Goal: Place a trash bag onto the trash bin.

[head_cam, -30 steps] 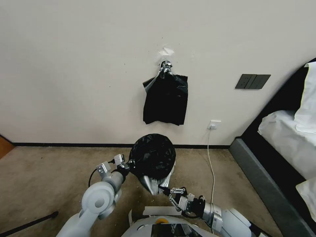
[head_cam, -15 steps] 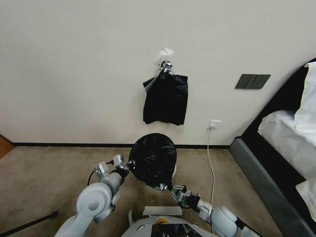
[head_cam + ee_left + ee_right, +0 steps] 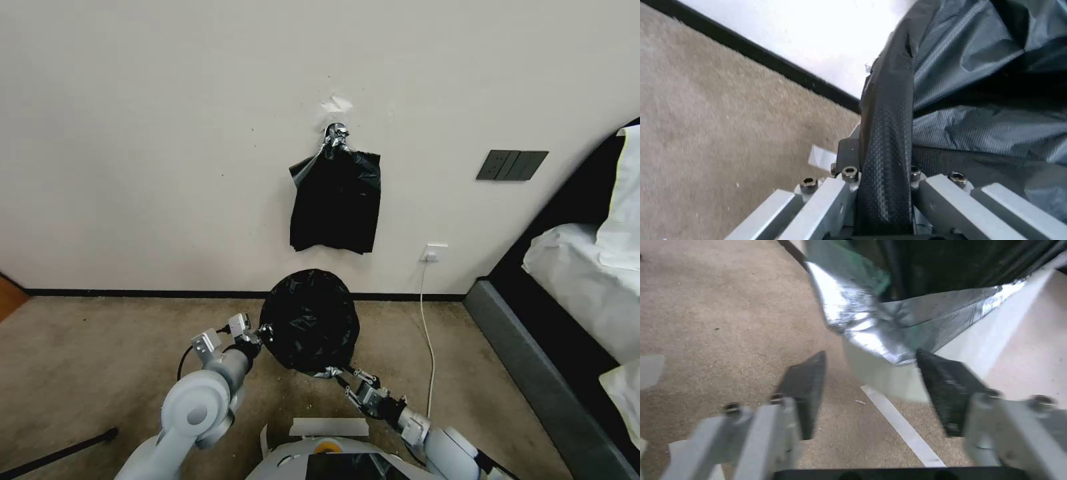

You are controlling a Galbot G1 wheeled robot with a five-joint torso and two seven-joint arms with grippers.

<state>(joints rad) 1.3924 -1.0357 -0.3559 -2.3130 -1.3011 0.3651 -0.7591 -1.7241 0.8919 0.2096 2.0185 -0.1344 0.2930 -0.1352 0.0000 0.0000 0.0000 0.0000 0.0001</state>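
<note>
Here, on a beige carpet [image 3: 100, 347] close to a pale wall [image 3: 167, 133], the trash bag [image 3: 309, 320] is spread as a rounded black dome, covering the trash bin [image 3: 889, 380] so fully that from the head view the bucket is hidden; a strip of its cream-white side shows beneath the bag's silvery hem in the right wrist view. The bag looks nearly round from above, slightly longer from the wall toward the robot, with its loose, crumpled hem pointing down toward the robot's near side. The left gripper [image 3: 260, 333] sits at the bag's left edge, its fingers pressed together on a fold of the black plastic, which the left wrist view shows pulled taut between the dark pads. The right gripper [image 3: 347, 375] is just beside the bag's near hem, its fingers [image 3: 805, 386] spread apart with the silvery flap hanging just ahead of them; they are not holding anything. Higher on the wall, well apart from the bin, hangs a flat black bag bundle [image 3: 335, 200] gathered at a silvery top. A white cable [image 3: 427, 333] runs down from a wall socket [image 3: 433, 253], and a bed [image 3: 587, 293] stands at the right.
</note>
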